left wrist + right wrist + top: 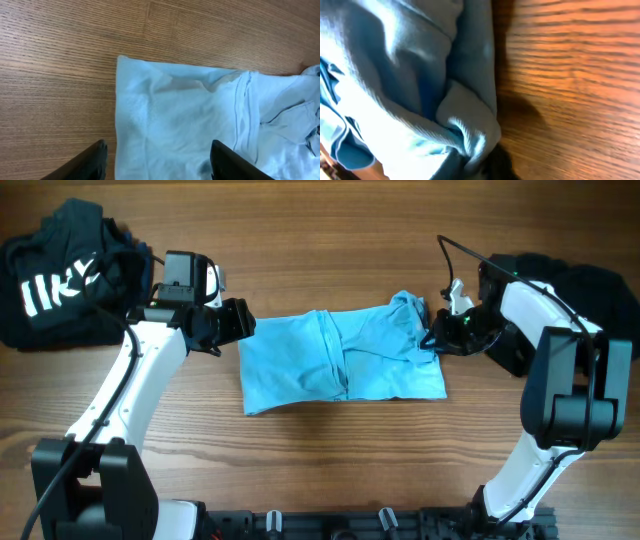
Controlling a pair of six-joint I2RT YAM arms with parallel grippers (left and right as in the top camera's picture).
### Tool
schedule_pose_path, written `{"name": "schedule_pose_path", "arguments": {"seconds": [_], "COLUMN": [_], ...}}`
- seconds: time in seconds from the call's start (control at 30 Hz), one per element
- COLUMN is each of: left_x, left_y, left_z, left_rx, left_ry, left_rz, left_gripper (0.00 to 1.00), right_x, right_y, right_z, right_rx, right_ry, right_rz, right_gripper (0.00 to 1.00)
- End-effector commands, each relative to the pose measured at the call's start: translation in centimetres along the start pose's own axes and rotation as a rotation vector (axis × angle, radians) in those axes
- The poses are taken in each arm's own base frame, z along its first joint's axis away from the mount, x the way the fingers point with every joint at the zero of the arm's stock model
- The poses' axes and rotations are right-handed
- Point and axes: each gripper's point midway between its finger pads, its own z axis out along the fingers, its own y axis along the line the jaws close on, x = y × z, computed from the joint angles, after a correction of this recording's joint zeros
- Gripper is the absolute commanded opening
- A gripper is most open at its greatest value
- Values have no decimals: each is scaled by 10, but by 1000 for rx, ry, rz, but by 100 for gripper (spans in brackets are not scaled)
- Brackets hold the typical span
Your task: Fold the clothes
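Note:
A light blue shirt (340,360) lies partly folded in the middle of the wooden table. My left gripper (240,322) is open at the shirt's far left corner, its two dark fingers straddling the cloth's left edge (145,125). My right gripper (432,338) is shut on the shirt's right edge, where the cloth is bunched and lifted a little. In the right wrist view the blue fabric (420,90) is pinched between the dark fingers (480,162) at the bottom of the frame.
A black garment with white lettering (65,275) lies heaped at the far left. Another dark garment (585,285) lies at the far right behind my right arm. Bare wood surrounds the shirt.

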Motion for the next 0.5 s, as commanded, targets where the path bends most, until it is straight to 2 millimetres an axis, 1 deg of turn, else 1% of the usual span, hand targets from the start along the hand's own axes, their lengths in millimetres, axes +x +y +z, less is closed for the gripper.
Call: {"name": "schedule_pose_path", "arguments": {"seconds": [0.0, 0.1, 0.3, 0.47], "left_x": [1, 1, 1, 2], "left_y": [-2, -2, -2, -5], "left_z": [2, 2, 2, 3], "left_rx": [8, 8, 8, 11], "left_ry": [8, 8, 8, 9], "left_rz": [27, 27, 27, 34], "left_gripper": [66, 66, 66, 66], "right_x": [-5, -17, -44, -59], "right_y": [6, 4, 4, 8], "right_z": [5, -7, -45, -67], "right_rx": [-46, -46, -30, 4], "right_ry": [-12, -45, -123, -160], "right_rz": [26, 41, 33, -3], "right_gripper": [4, 4, 4, 4]}}
